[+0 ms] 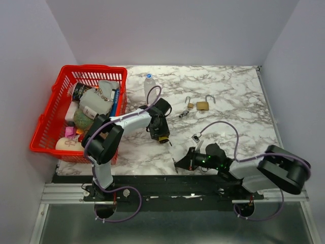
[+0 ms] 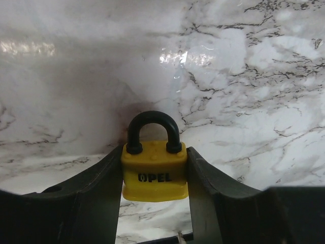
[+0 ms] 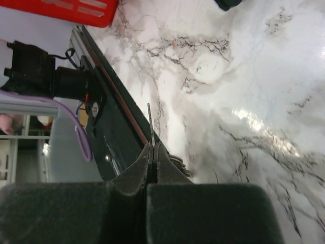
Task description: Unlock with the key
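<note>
A yellow padlock (image 2: 155, 175) with a black shackle, marked OPEL, sits upright between the fingers of my left gripper (image 2: 155, 152), which press on both of its sides. From above, the same padlock (image 1: 163, 138) shows just over the marble at the centre left. My right gripper (image 3: 154, 147) is shut on a key (image 3: 151, 124), whose thin metal blade sticks out past the fingertips. In the top view the right gripper (image 1: 179, 163) lies low near the table's front edge, pointing left, a short way from the padlock.
A red basket (image 1: 44, 133) full of items stands at the left. A small bottle (image 1: 149, 84) stands at the back. Two open brass padlocks (image 1: 202, 105) and loose keys (image 1: 184, 115) lie at the centre right. The dark front rail (image 3: 114, 127) runs beside the right gripper.
</note>
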Controlling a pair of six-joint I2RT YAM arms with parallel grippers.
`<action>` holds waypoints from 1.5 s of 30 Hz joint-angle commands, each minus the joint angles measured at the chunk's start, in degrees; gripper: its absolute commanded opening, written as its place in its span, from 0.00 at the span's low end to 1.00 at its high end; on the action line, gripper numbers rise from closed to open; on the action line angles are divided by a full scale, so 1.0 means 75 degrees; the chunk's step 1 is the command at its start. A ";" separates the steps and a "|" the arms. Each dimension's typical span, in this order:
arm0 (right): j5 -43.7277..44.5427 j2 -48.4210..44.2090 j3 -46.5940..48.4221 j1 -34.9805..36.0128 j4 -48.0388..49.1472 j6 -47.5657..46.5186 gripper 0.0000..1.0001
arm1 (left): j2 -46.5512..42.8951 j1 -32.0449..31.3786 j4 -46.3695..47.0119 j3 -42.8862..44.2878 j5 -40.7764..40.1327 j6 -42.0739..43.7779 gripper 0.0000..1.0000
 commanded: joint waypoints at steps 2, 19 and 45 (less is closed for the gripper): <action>-0.0160 0.1726 0.0403 0.0088 0.2960 0.0905 0.01 | 0.0450 -0.0049 -0.1103 -0.0287 0.0679 -0.0734 0.00; -0.0488 0.4728 0.0837 -0.0451 0.4788 0.2265 0.01 | 0.0123 -0.0002 -0.1221 -0.0510 0.0856 -0.0957 0.00; -0.0933 0.5831 0.1552 -0.1095 0.4931 0.1751 0.01 | 0.0088 -0.0354 -0.1069 -0.0439 0.0703 -0.0933 0.00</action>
